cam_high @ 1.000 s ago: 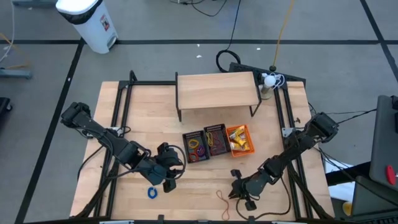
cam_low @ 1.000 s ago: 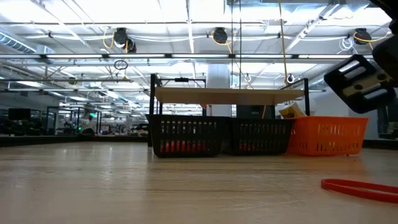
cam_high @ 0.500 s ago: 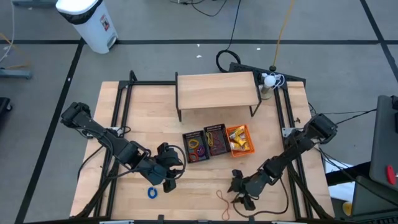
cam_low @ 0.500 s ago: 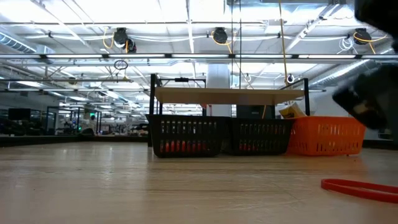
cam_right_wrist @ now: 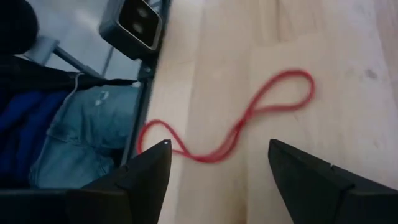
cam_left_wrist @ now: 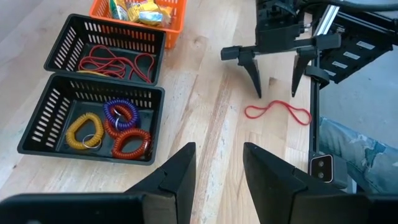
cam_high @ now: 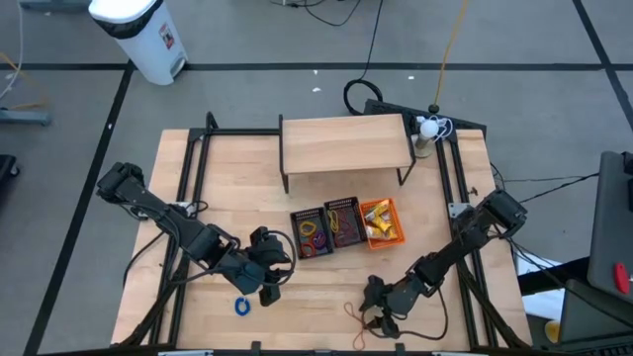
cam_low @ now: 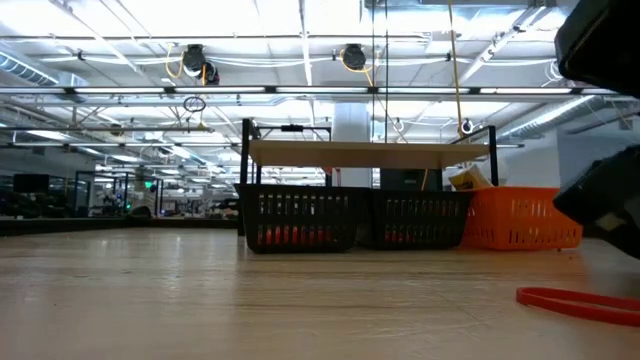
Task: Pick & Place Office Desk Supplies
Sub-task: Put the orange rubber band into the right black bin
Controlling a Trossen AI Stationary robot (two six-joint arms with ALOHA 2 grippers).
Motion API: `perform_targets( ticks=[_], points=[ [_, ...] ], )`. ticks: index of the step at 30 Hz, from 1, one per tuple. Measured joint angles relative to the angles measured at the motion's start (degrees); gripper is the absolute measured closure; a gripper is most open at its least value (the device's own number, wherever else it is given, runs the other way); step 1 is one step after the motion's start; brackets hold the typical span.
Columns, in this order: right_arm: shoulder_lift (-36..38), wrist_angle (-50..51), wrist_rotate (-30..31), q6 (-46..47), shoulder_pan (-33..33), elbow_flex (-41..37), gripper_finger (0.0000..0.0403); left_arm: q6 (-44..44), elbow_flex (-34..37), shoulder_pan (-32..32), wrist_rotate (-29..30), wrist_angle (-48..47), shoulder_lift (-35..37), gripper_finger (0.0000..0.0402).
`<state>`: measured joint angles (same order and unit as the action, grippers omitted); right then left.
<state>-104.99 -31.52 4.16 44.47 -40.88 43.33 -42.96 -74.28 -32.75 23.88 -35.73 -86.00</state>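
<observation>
A thin red elastic loop [cam_high: 354, 318] lies flat on the table near the front edge, also seen in the low view [cam_low: 580, 303]. My right gripper [cam_right_wrist: 217, 155] hangs open just over the loop [cam_right_wrist: 230, 134], one finger on each side of it, not touching. The left wrist view shows the same gripper [cam_left_wrist: 273, 74] above the loop [cam_left_wrist: 277, 112]. My left gripper [cam_left_wrist: 217, 155] waits open and empty left of centre [cam_high: 277, 282]. A small blue ring [cam_high: 241, 306] lies on the table beside it. Three little baskets hold coiled rings [cam_left_wrist: 118, 124], red loops [cam_left_wrist: 115, 59] and yellow pieces [cam_left_wrist: 140, 9].
The two black baskets [cam_high: 326, 229] and the orange one [cam_high: 382, 220] stand in a row at mid-table. A wooden riser shelf [cam_high: 344, 143] stands behind them. A small camera [cam_left_wrist: 320, 165] sits at the front edge, with a person's jeans [cam_right_wrist: 81, 143] beyond it.
My right gripper has opened wide, rolled about its own axis and sunk toward the red loop near the front edge. The loop has stayed where it lay.
</observation>
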Motion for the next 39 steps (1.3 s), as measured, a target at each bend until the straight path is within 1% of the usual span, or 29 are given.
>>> perform_targets(
  ticks=[9, 20, 29, 32, 34, 37, 39],
  points=[
    [0.0, 0.5, 0.2, 3.3, -0.7, 0.0, 0.0148, -0.1, 0.0, 0.0, 0.0, 0.0, 0.0, 0.0268],
    [0.0, 0.3, -1.3, 11.3, -1.2, 0.0, 0.0148, -0.6, 0.0, 0.0, 0.0, 0.0, 0.0, 0.0268],
    [0.0, 0.4, -1.5, 11.3, -1.2, 0.0, 0.0148, -0.6, 0.0, 0.0, 0.0, 0.0, 0.0, 0.0268],
    [0.0, 0.4, -1.5, 9.2, -1.3, 0.0, 0.0148, -0.6, 0.0, 0.0, 0.0, 0.0, 0.0, 0.0268],
    [0.0, 0.5, -1.5, 6.0, -1.3, 0.0, 0.0148, -0.6, 0.0, 0.0, 0.0, 0.0, 0.0, 0.0268],
    [0.0, 0.7, -1.2, -2.0, -1.3, 0.0, 0.0148, -0.6, 0.0, 0.0, 0.0, 0.0, 0.0, 0.0268],
    [-0.9, 0.2, 1.2, -10.4, -1.6, 0.0, 0.0148, -0.6, 0.0, 0.0, 0.0, 0.0, 0.0, 0.0268]
  ],
)
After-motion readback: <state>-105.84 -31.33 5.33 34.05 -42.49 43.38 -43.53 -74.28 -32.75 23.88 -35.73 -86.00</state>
